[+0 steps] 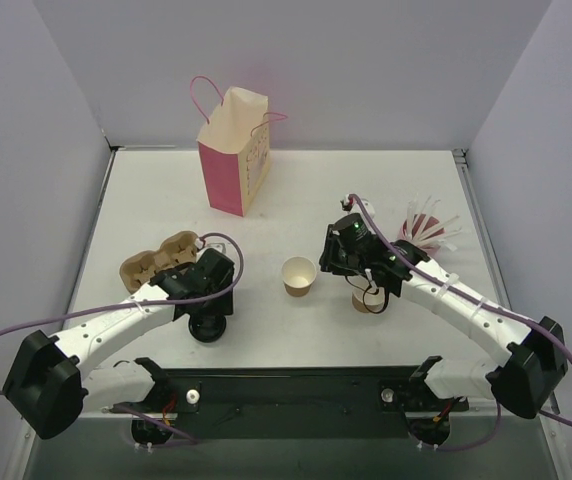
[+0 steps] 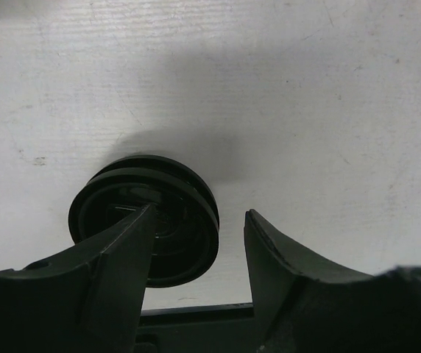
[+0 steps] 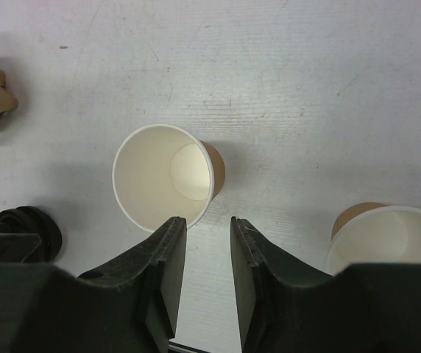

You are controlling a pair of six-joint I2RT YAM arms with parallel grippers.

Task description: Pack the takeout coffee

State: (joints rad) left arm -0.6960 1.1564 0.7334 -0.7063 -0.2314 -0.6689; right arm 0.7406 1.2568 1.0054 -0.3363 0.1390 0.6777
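— Takeout coffee cup [image 3: 163, 173] stands upright in the middle of the table [image 1: 416, 180]. It is brown paper outside and cream inside, with its mouth open to the camera!
— And the right hand [image 3: 203, 224]?
— It hangs just to the right of the cup. In the wrist view the cup sits just past the fingertips and a touch to the left, its rim close by one finger. Whether they touch, I cannot tell. The fingers are parted by a narrow gap, with nothing between them.
— There's a twin out there, isn't there?
— Yes, a second brown cup [image 3: 387, 239], also open-topped, on the hand's other side. It's further right, tucked under the right arm in the top view, so the hand sits between the two cups.
— Over to the left arm.
— The left hand [image 2: 199, 217] hovers above a stack of black lids [image 2: 107, 195], fingers spread wide and holding nothing. One finger crosses over the stack and the other is over bare table. The lids lie left of the coffee cup and nearer, clearly apart from it.
— And the rest of the table?
— A kraft cup carrier [image 1: 156, 262] lies just far-left of the left hand. A pink-and-cream paper bag [image 1: 234, 150] stands upright at the far side with its purple handles up, well apart from the cup.
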